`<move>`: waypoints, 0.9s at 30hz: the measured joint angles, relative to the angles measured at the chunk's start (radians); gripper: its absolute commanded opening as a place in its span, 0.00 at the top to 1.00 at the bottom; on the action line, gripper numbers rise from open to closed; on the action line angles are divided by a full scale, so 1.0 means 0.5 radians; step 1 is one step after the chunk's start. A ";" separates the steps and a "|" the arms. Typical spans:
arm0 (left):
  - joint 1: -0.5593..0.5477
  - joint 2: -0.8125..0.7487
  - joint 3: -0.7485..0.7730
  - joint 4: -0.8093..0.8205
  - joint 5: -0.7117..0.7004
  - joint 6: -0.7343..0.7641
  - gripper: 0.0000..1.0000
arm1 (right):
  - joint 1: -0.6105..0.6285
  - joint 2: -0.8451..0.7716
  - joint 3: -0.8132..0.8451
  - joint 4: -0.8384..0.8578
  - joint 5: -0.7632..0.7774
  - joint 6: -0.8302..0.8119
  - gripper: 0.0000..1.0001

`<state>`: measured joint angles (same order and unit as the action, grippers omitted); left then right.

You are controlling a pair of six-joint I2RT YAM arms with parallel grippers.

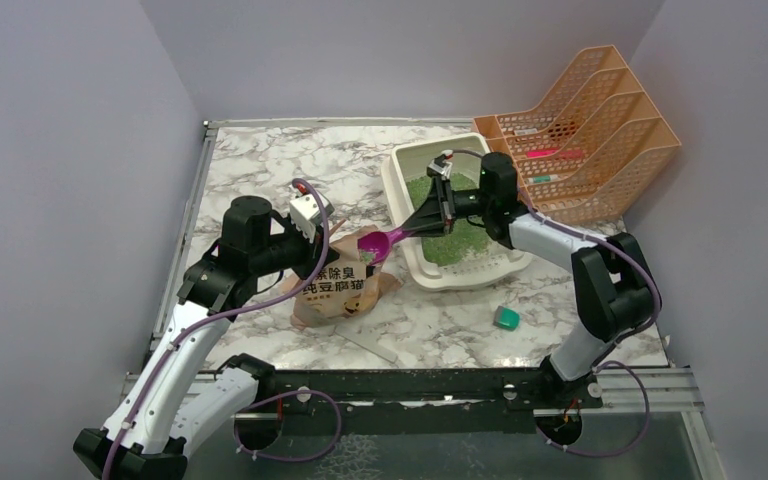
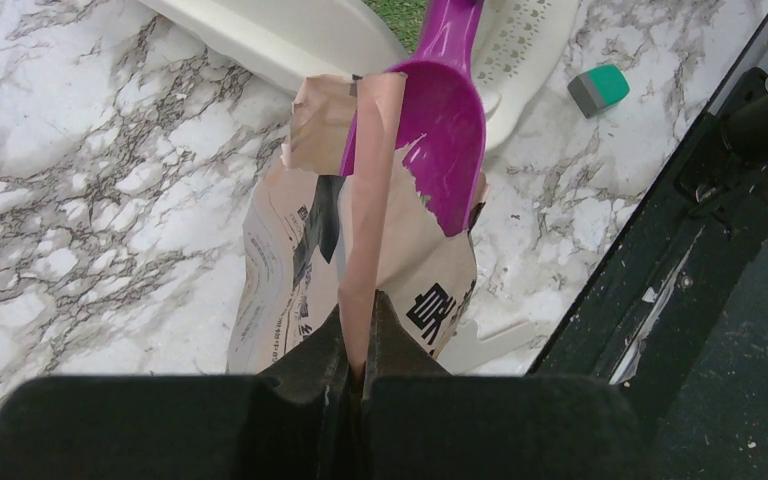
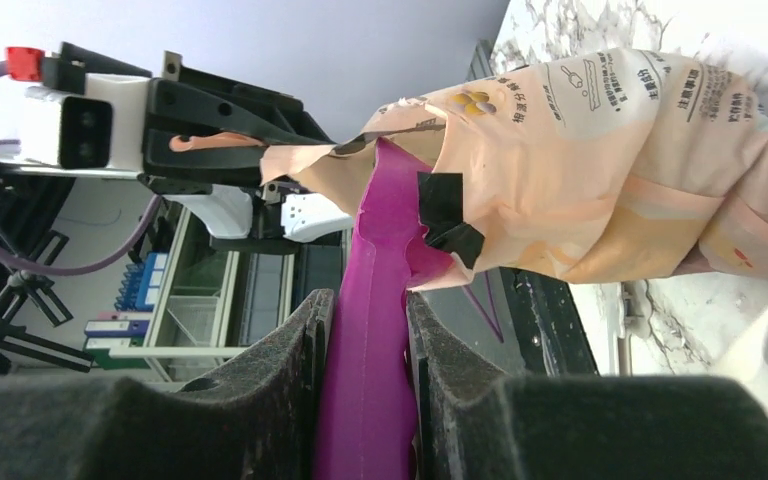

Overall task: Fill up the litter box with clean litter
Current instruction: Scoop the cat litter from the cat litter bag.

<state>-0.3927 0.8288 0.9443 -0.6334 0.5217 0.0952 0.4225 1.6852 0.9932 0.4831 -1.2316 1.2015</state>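
The cream-white litter box point(image 1: 397, 190) stands at the table's back right, with green clean litter point(image 1: 455, 240) over its floor. Its rim point(image 2: 290, 35) and a patch of litter point(image 2: 400, 8) show in the left wrist view. My right gripper point(image 1: 410, 230) point(image 3: 368, 300) is shut on the handle of a magenta scoop point(image 3: 365, 380). The scoop's bowl point(image 1: 375, 243) point(image 2: 445, 130) sits at the open mouth of the tan paper bag point(image 1: 335, 290) point(image 3: 580, 170) and has some green litter in it. My left gripper point(image 1: 338, 245) point(image 2: 360, 335) is shut on the bag's torn top edge point(image 2: 370, 200), holding it up.
An orange mesh file rack point(image 1: 580, 130) stands behind the litter box at the back right. A small teal object point(image 1: 507, 318) point(image 2: 600, 88) lies near the front right. A flat white strip point(image 1: 370, 345) lies by the bag. Grey walls enclose the table, and a black rail point(image 1: 410, 385) runs along its front.
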 measured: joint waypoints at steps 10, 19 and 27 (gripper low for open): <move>-0.001 -0.001 0.003 0.003 -0.001 0.001 1.00 | -0.116 -0.104 -0.038 -0.043 -0.063 0.007 0.99; -0.001 -0.003 0.005 0.003 0.001 -0.001 1.00 | -0.098 -0.102 -0.102 -0.027 -0.031 0.037 0.99; -0.001 -0.008 0.006 0.004 0.000 -0.003 1.00 | -0.072 -0.124 -0.126 -0.084 0.010 0.060 0.99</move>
<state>-0.3931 0.8249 0.9474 -0.6315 0.5217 0.0937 0.3866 1.6230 0.9302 0.4412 -1.2266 1.2316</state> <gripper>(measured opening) 0.021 0.321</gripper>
